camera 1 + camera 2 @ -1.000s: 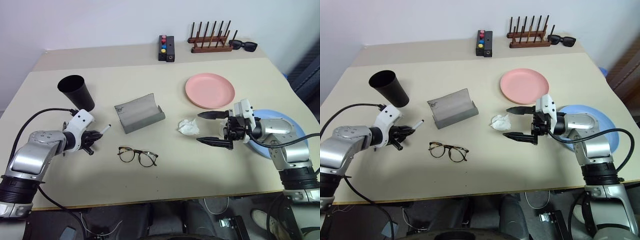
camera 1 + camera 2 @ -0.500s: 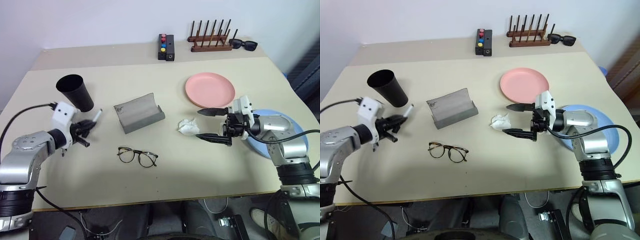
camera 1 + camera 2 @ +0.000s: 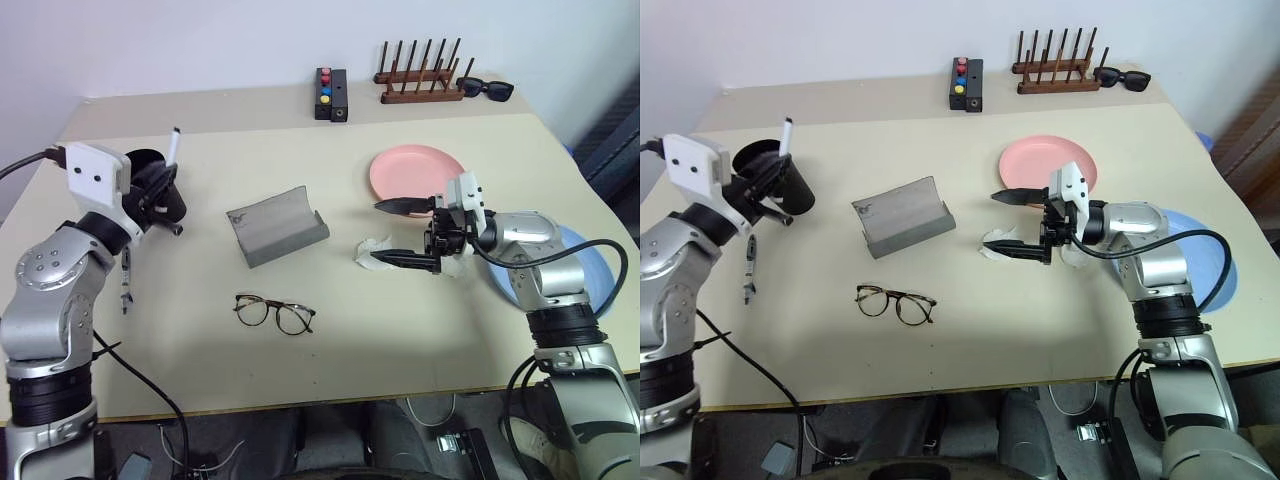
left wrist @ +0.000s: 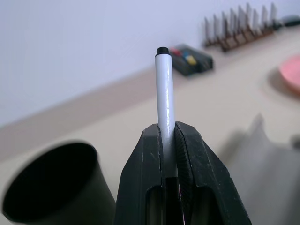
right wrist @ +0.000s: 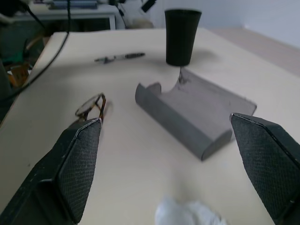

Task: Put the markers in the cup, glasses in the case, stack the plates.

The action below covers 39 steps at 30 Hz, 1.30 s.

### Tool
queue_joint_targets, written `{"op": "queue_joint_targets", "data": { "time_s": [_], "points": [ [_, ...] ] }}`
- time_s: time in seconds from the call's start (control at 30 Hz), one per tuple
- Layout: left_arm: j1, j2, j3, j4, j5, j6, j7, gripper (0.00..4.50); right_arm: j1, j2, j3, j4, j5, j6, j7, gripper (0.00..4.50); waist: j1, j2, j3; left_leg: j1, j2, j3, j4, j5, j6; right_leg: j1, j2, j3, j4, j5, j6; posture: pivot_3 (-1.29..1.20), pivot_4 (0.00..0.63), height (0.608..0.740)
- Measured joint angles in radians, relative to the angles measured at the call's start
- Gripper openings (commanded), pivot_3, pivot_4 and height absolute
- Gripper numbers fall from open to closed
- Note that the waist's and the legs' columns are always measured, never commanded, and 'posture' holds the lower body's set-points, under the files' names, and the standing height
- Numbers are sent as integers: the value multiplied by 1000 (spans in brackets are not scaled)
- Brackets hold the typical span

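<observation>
Beige table [image 3: 330, 360], as we list it: left gripper [image 3: 166, 180] pinching one marker [image 3: 172, 145] upright beside the cup [image 3: 780, 180]; second marker [image 3: 748, 270] lying flat; right gripper [image 3: 392, 232] spread wide above crumpled tissue [image 3: 372, 252]; glasses [image 3: 274, 311] near the open case [image 3: 278, 226].

Head pair overlooks table [image 3: 330, 340]; wrist cameras sit low.

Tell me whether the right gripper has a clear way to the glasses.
Probably yes: the open right gripper points to one side of the glasses, with bare table between; the crumpled tissue lies just under its fingers.
</observation>
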Motion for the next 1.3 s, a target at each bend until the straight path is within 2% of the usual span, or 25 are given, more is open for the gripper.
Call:
{"op": "queue_joint_targets", "data": {
  "time_s": [0.33, 0.67, 0.9, 1.13, 1.3],
  "points": [
    [-102, -119, 69, 151, 7, -283, 136, 199, -56, 86, -6, 63, 33, 3, -3, 4500, 0, 0, 0, 0, 0, 0, 1, 0, 0, 0, 0, 0, 0, 0, 0, 0, 150, 740],
    [-174, -117, 72, 323, 70, -501, 188, 199, -89, 137, -46, 116, 54, 3, -32, 4500, 0, -1, 0, 0, -1, 0, 1, 0, 0, 0, 1, 0, 1, 0, 0, 0, 150, 740],
    [-216, -70, 68, 545, 218, -704, 279, 199, -89, 158, -46, 117, 54, 2, -43, 4500, -5, -1, 0, 0, -1, 0, 0, 0, 0, -1, 1, 0, 1, 0, 0, 0, 150, 740],
    [-278, -68, 30, 744, 271, -855, 312, 199, -89, 163, -46, 117, 54, 2, -43, 4500, -3, -1, 0, -2, -1, 0, 2, 0, 0, -2, 0, 0, 2, 1, 1, 0, 150, 740],
    [-344, -69, 16, 879, 267, -928, 302, 199, -88, 163, -46, 117, 54, 1, -43, 4500, -7, -2, -1, -12, -2, 0, 5, 1, -1, -14, 0, 0, 8, 1, 1, 0, 150, 740]
  ]
}}
